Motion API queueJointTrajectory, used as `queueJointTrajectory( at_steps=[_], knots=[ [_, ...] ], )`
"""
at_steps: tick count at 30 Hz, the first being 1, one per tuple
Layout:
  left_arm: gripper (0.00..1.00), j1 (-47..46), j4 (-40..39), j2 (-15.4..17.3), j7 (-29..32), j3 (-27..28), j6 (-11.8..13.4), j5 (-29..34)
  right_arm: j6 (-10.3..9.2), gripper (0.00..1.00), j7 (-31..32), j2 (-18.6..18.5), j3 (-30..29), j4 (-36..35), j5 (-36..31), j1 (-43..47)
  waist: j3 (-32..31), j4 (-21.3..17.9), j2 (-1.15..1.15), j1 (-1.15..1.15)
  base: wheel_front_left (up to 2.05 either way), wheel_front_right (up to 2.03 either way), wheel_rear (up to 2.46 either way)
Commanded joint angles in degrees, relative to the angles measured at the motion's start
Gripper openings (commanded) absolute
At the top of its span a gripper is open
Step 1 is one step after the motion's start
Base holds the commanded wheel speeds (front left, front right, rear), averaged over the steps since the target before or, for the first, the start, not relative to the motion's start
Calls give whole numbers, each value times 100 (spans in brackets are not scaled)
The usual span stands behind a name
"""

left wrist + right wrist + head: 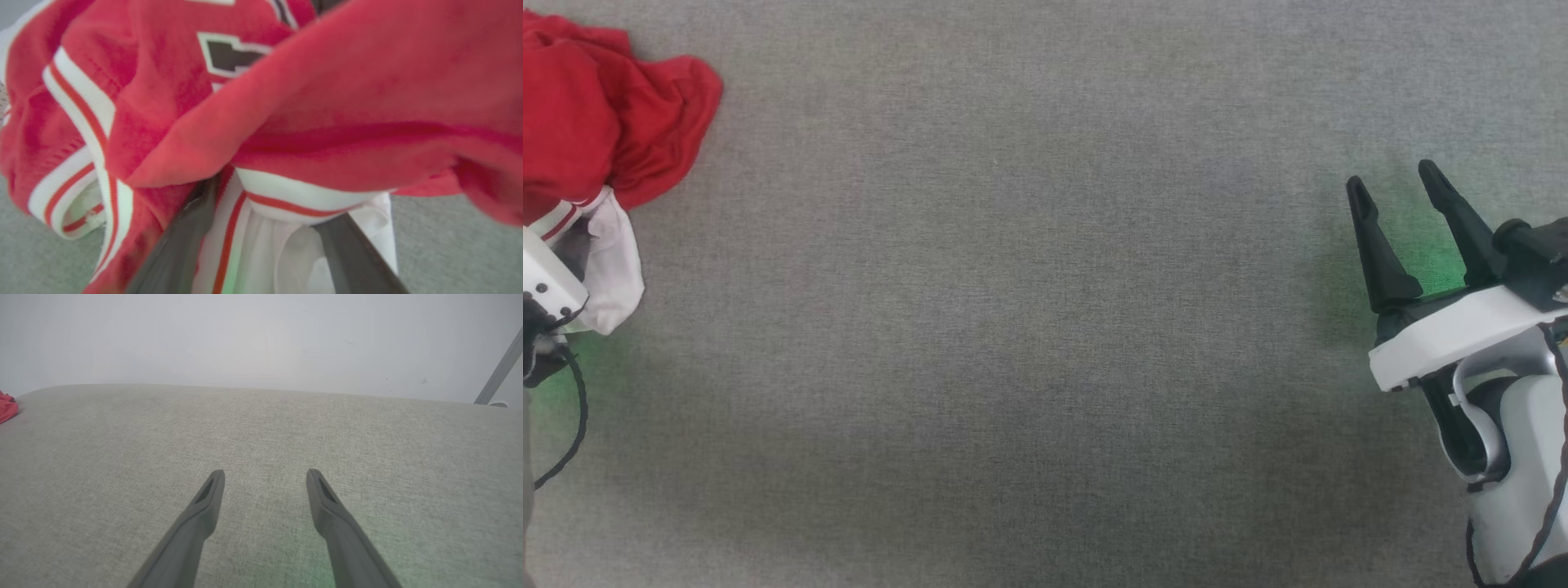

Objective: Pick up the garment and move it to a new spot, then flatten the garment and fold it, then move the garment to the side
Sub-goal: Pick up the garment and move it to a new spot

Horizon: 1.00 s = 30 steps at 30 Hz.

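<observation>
The garment [613,114] sits crumpled at the far left of the grey woven table [1045,327]; the left gripper [265,204] has its fingers spread wide, straddling white inner fabric and striped ribbed trim — nothing pinched; the right gripper [1392,175] is wide too, well apart, over bare table. The risk: soft, loosely folded jersey — a shallow pinch could catch one layer only, and the bundle drags or slips free.

Even, diffuse brightness, with faint, soft shadows. Green glow spilled on the grey worktop [1045,327] beside the right pincer [1392,175] and at the head view's lower left. Heavily blurred, out of focus on the close garment [367,81] in the left wrist view. Bowed far edge, milky haze beyond in the right wrist view.
</observation>
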Motion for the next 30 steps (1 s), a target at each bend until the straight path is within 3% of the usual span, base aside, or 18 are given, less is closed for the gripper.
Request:
queueJointTrajectory(
  at_steps=[1,2,3,8,16,22,30],
  knots=[
    [100,285,291,-271,233,-134,7,25,3,100,27,-6,-21,-48,-23,-89,-1,11,0,0,0,0,0],
    [44,266,287,-275,172,-171,-21,63,3,100,31,-8,-32,-54,-24,-89,-4,27,0,0,0,0,0],
    [0,229,250,-244,11,-174,-31,75,3,100,41,-7,-47,-52,-30,-90,-16,43,0,0,0,0,0],
    [0,-79,30,13,-695,-274,-63,189,3,100,35,1,-160,-45,-70,46,-212,126,0,0,0,0,0],
    [0,-279,-403,270,-1297,-594,-122,326,3,100,-16,101,-351,-14,-91,332,-752,254,0,0,0,0,0],
    [0,-376,-1112,611,-1387,-915,-128,248,3,100,-63,197,-391,68,-57,513,-1158,327,0,0,0,0,0],
    [0,-516,-2337,1087,-1048,-1239,-129,135,3,100,-144,299,-408,180,-17,684,-1660,388,0,0,0,0,0]
  ],
)
